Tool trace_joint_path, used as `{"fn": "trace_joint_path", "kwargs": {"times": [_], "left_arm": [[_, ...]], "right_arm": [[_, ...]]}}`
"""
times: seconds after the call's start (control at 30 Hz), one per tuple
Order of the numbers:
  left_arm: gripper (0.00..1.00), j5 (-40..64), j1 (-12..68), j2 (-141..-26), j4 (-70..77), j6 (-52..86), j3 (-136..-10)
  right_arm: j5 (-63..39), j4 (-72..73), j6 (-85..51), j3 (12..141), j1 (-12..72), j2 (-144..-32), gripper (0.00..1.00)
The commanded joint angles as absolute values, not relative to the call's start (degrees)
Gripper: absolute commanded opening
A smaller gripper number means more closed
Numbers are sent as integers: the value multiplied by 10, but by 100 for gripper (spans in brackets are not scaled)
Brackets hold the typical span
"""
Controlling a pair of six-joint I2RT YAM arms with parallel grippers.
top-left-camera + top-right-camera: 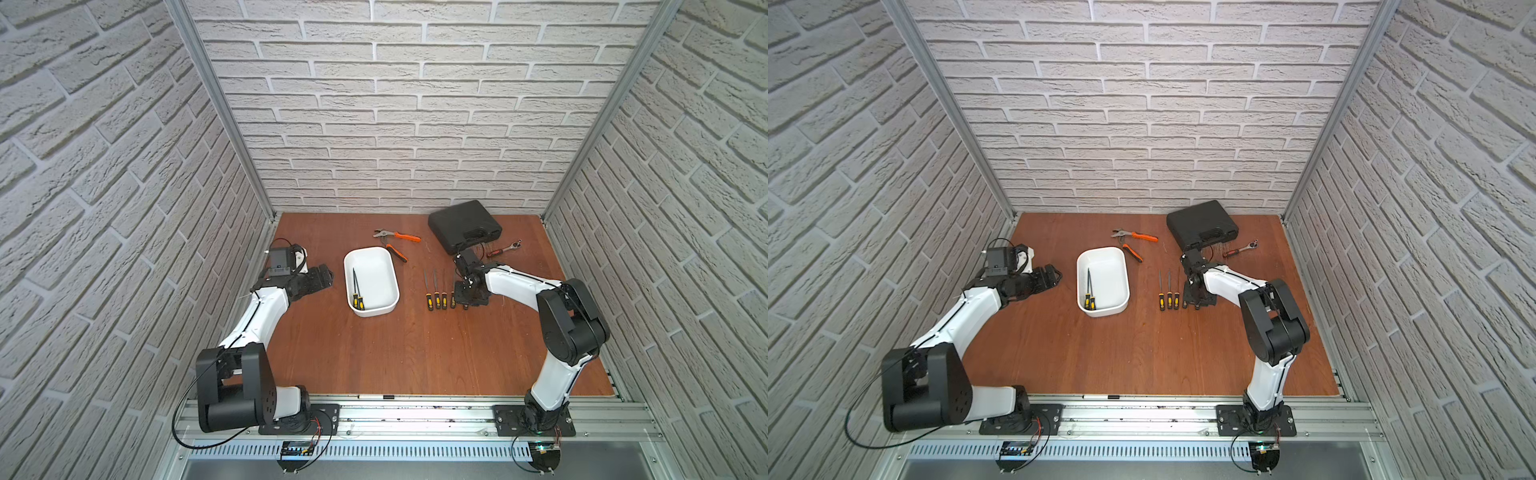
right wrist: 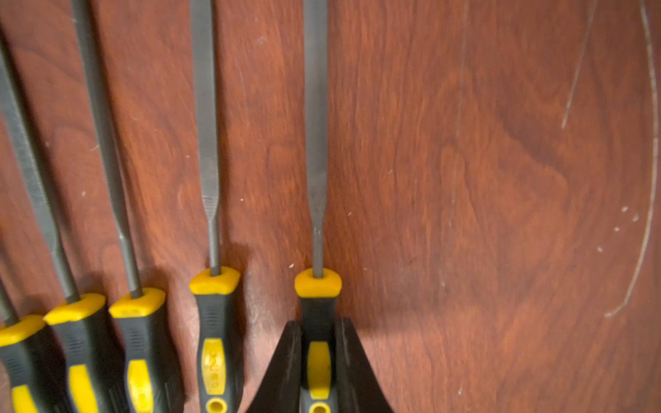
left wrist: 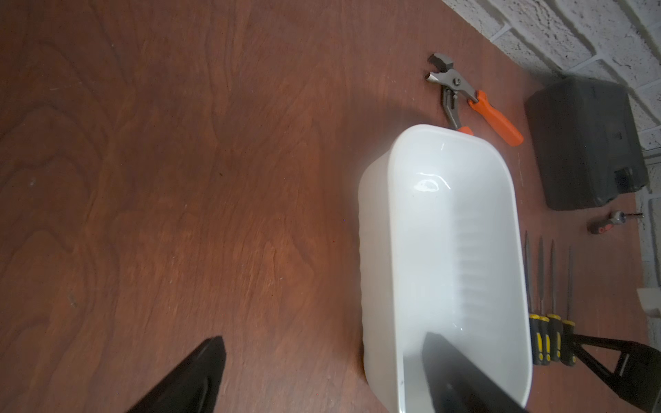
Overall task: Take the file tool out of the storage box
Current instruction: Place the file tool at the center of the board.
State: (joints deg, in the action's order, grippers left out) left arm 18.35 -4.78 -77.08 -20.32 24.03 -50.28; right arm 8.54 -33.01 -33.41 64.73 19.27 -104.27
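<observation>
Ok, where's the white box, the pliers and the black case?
Storage box (image 1: pixel 374 270): in a top view, its inside floor.
Pliers (image 1: pixel 409 237): in a top view, an orange handle.
Black case (image 1: pixel 461 222): in a top view, its lid.

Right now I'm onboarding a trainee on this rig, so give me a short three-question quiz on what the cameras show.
1. True or false: the left gripper is open and holds nothing.
2. What is the right gripper shut on? A) the orange pliers B) a yellow-and-black file handle C) the ratchet
3. How many files lie inside the white storage box?
Key: 1 true; 2 B; 3 two.
</observation>
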Motion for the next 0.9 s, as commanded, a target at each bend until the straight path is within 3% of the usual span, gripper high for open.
{"fn": "trace_joint_path", "kwargs": {"times": [0.0, 0.3, 0.5, 0.87], "left_arm": [[92, 181, -45, -770, -196, 230, -506], [92, 181, -42, -771, -192, 232, -505], [92, 179, -42, -767, -193, 232, -502], [92, 178, -42, -767, -192, 233, -503]], "right_arm": [[80, -321, -326, 664, 192, -1045, 4], [78, -323, -324, 675, 194, -1041, 12], [85, -333, -320, 678, 194, -1036, 35], [135, -386, -287, 743, 235, -968, 38]]}}
